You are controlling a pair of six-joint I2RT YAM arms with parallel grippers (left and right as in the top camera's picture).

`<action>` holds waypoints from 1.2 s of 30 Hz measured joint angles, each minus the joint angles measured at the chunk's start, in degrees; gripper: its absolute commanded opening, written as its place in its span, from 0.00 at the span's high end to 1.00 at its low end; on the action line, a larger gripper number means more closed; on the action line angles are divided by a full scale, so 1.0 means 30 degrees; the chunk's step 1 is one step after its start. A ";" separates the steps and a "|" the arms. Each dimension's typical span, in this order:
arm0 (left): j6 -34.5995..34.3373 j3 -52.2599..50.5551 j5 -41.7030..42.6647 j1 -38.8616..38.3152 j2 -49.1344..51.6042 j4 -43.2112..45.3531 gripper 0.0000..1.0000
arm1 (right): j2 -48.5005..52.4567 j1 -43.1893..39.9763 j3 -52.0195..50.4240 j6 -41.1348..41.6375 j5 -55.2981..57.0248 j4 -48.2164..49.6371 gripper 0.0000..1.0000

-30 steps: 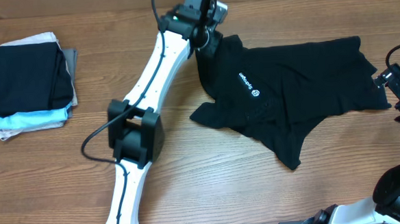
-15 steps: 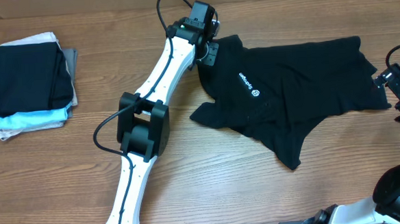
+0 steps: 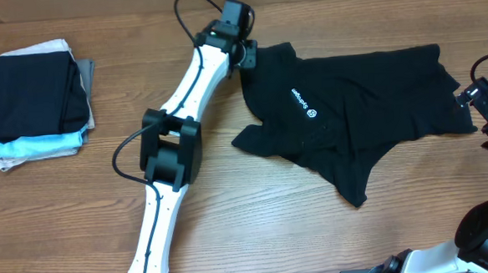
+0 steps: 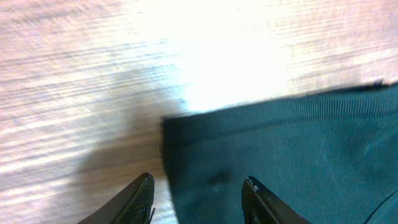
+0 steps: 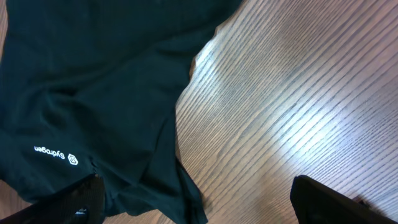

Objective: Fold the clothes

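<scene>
A robotics lab, by the look of it: a plain wood-grain worktop (image 3: 265,227) carries a white, cable-trailing robot arm (image 3: 199,76) from the near edge, a spread black T-shirt (image 3: 359,89) and folded garments (image 3: 29,98) stacked at the left.

Shirt (image 3: 368,105) lay flat but rumpled on table (image 3: 274,227), white logo (image 3: 302,104) facing up. Left gripper (image 3: 244,54) sat at shirt's top-left corner, over the fabric edge; jaw gap wasn't readable from above. Right gripper (image 3: 487,111) was at shirt's right edge, contact unclear. Folded stack (image 3: 33,101) sat well left of shirt.
</scene>
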 measured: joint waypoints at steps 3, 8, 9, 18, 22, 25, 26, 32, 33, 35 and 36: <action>-0.0124 0.0022 0.0510 0.0459 0.0000 0.0102 0.52 | 0.0000 0.0000 0.0000 -0.0007 0.0000 0.0007 0.00; -0.0335 0.0022 0.0823 0.0823 0.0073 0.0488 0.49 | 0.0000 0.0000 0.0000 0.0000 0.0000 0.0007 0.00; -0.0401 0.0022 0.0882 0.0816 0.0095 0.0619 0.49 | 0.0000 0.0000 0.0000 0.0007 0.0000 0.0007 0.00; -0.0415 0.0015 0.1239 0.0634 0.0517 0.0991 0.47 | 0.0000 0.0000 0.0000 0.0007 0.0000 0.0015 0.00; -0.0423 0.0007 0.1253 0.0634 0.0590 0.1107 0.44 | 0.0000 0.0000 0.0000 0.0000 0.0007 0.0007 0.00; -0.0423 -0.0146 0.1282 0.0641 0.0597 0.1508 0.44 | 0.0000 0.0000 0.0000 -0.0007 0.0000 0.0015 0.00; -0.0423 -0.0219 0.1290 0.0634 0.0605 0.1603 0.44 | 0.0000 0.0000 0.0000 -0.0007 0.0007 0.0015 0.00; -0.0481 -0.0772 0.1282 0.0466 0.0605 0.1982 0.57 | 0.0000 0.0000 0.0000 0.0000 0.0000 0.0015 0.00; -0.0474 -0.0809 0.1282 0.0423 0.0605 0.2018 0.59 | 0.0000 0.0000 0.0000 0.0000 0.0000 0.0007 0.00; -0.0532 -0.0882 0.1290 0.0350 0.0605 0.2120 0.70 | 0.0000 0.0000 0.0000 0.0000 0.0000 0.0007 0.00; -0.0525 -0.0918 0.1275 0.0350 0.0605 0.2186 0.73 | 0.0000 0.0000 0.0000 0.0000 0.0000 0.0000 0.00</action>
